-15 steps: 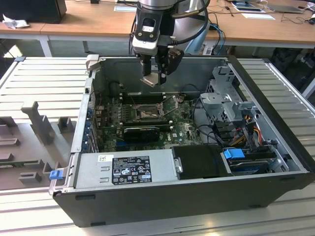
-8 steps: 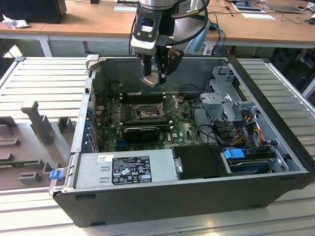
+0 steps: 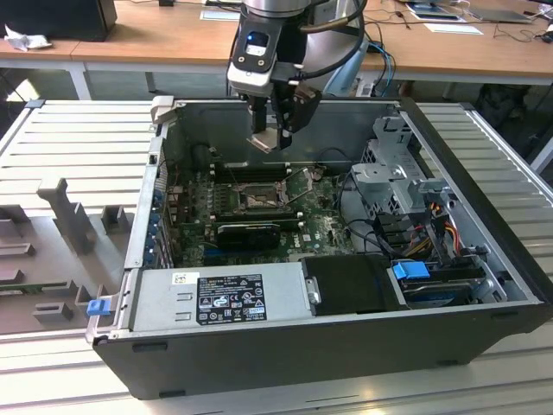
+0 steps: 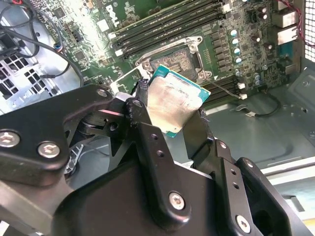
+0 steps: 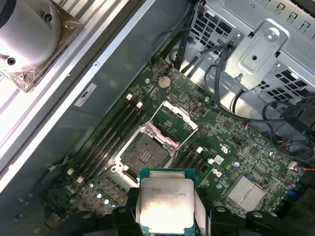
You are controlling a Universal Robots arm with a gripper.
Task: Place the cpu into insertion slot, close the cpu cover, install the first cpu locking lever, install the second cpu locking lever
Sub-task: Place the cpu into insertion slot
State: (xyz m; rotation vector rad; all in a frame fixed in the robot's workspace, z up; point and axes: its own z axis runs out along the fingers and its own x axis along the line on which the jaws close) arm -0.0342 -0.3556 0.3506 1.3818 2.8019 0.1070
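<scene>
The hand (image 3: 275,138) grips the cpu (image 5: 165,204) by opposite edges above the case (image 3: 302,346), short of the bare slot (image 5: 145,155) in the board (image 5: 231,142), whose cover (image 5: 176,114) stands open; the cpu looks turned against the slot's frame, so squaring, centring and level lowering matter, never pressing.

A table (image 3: 73,130) of ribbed grey metal slats spreads across the exterior view, pale under even light. On that view's left it carries a grey moulded fixture (image 3: 52,251) with upright posts. Behind it runs a long wooden desk (image 3: 164,39) on a whitish leg, bearing a dark box (image 3: 60,17), a crumpled white sheet (image 3: 22,38) and flat papers (image 3: 449,26) toward the view's right.
</scene>
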